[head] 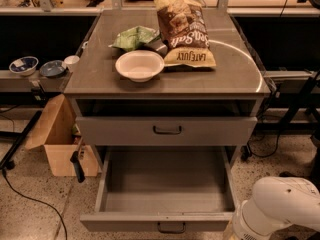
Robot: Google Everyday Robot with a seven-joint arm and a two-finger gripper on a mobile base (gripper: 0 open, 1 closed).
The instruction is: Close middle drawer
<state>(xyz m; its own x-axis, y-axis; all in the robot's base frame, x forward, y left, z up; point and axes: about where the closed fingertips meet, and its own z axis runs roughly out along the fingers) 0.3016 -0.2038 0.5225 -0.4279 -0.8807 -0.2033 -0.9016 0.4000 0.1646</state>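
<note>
The middle drawer point(165, 184) is a wide grey metal drawer, pulled far out of the cabinet, with a deep bare box. Its flat front is at the bottom of the view, with a small dark loop handle point(171, 227) at centre. Above it, another grey drawer point(120, 130) with a dark handle sits nearly shut, with a dark gap under the countertop. My gripper is out of view. Only a white rounded part of my arm point(280, 209) shows, at the lower right beside the open drawer's right front corner.
On the countertop point(235, 74) lie a white bowl point(139, 65), a brown chip bag point(185, 31) and a green bag point(135, 37). An open cardboard box point(60, 144) stands on the floor at the left. Small bowls point(23, 65) sit on a left shelf. Cables run across the floor.
</note>
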